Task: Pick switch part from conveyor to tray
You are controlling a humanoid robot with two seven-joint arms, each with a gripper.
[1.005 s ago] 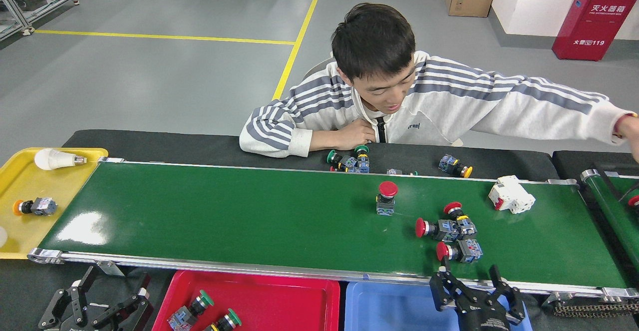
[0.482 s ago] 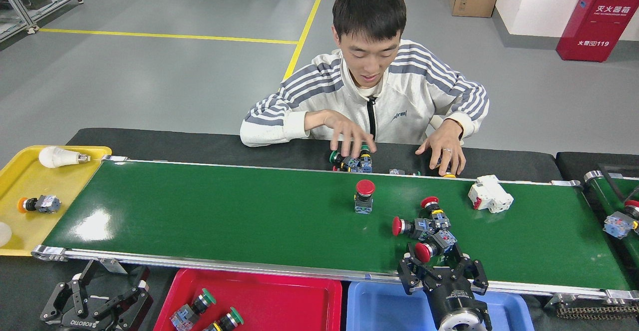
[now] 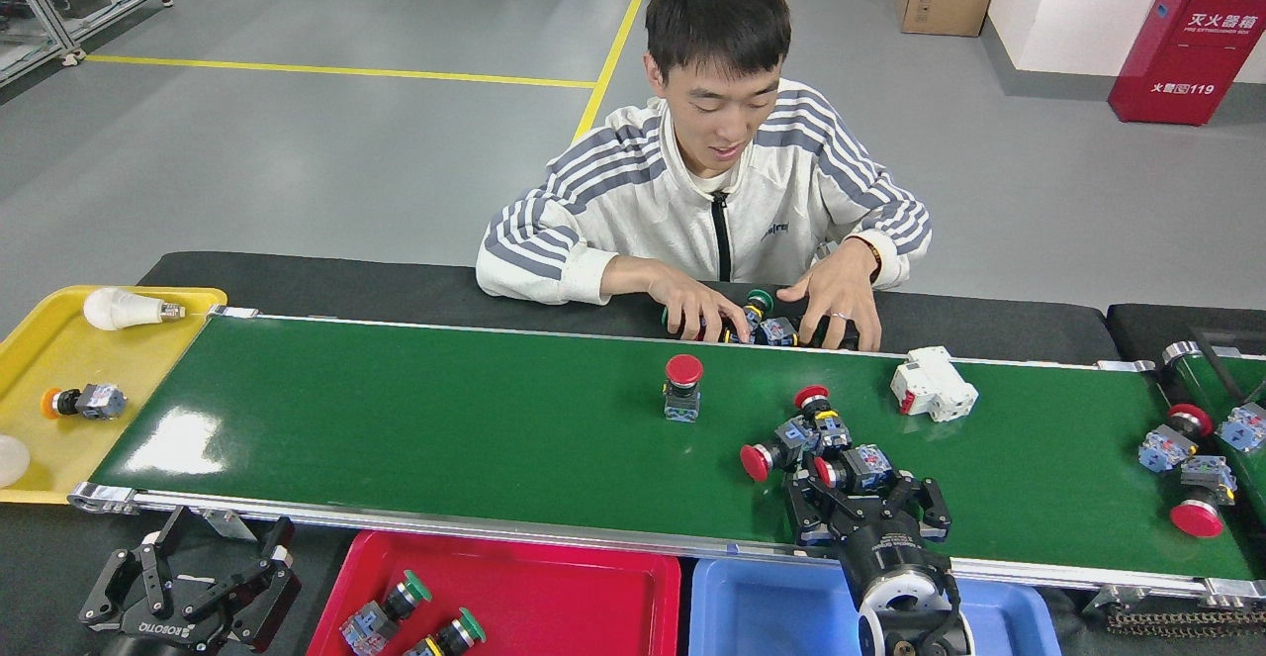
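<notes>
Switch part (image 3: pixel 853 466) with the red cap lies on the conveyor (image 3: pixel 445 428), at the near edge of a cluster of three red-capped switches (image 3: pixel 806 433), directly ahead of our right end effector (image 3: pixel 865 510). Its long axis runs along the belt, red cap pointing away from the blue tray (image 3: pixel 752 607). Our right end effector's fingers are spread around the part; we judge they have not yet closed on it. Our left end effector (image 3: pixel 188 587) sits open, well apart, beyond the red tray (image 3: pixel 514 577).

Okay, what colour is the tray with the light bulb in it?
Yellow. The tray with the light bulb shows in the head view, at the conveyor's left end.
</notes>
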